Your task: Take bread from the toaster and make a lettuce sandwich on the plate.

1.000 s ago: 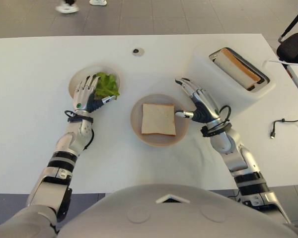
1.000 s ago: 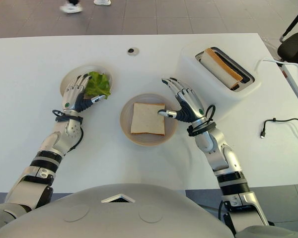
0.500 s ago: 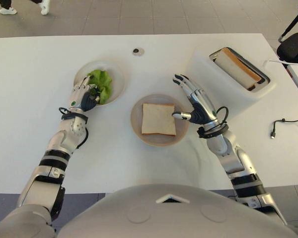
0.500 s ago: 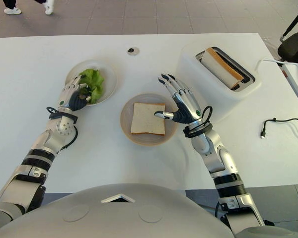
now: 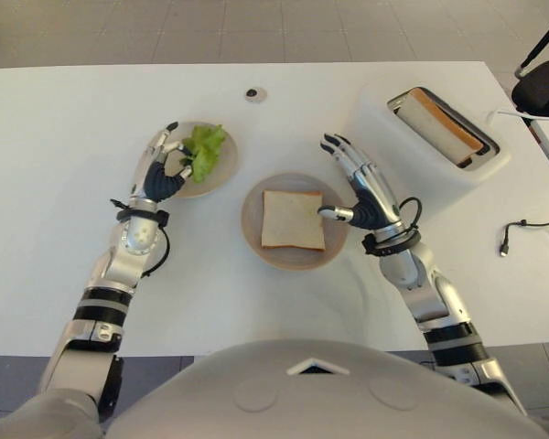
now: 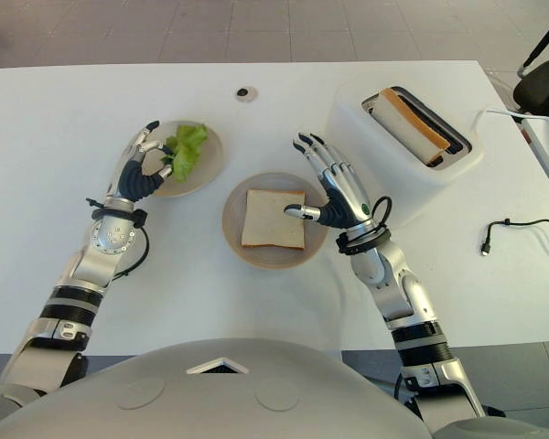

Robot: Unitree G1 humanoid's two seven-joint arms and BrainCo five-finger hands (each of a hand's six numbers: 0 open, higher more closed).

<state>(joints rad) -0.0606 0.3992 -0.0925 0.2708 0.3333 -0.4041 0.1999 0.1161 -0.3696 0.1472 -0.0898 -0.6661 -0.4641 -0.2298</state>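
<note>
Bread (image 5: 293, 219) lies flat in the middle of the round tan plate (image 5: 253, 203), right in front of the robot. It is one pale square slice. A second slice (image 5: 446, 124) stands in the slot of the white toaster (image 5: 389, 137), which sits on the far right part of the table.

The right hand (image 5: 366, 197) is just beside the plate, between the plate and the toaster. Its fingers are spread out straight and it holds nothing. Its thumb points at the right edge of the slice on the plate and sits close to it, over the plate's rim.

The green lettuce leaf (image 5: 205, 149) is on a smaller plate (image 5: 221, 171), to the left of the bread plate and a bit farther back. The left hand (image 5: 158, 176) is at the left side of that small plate. Its fingers are curled in and pinch the near edge of the leaf.

A small dark round thing (image 5: 253, 93) sits at the far side of the white table (image 5: 55, 229). A thin dark cable (image 5: 523, 229) lies on the right side, well apart from the plates.
</note>
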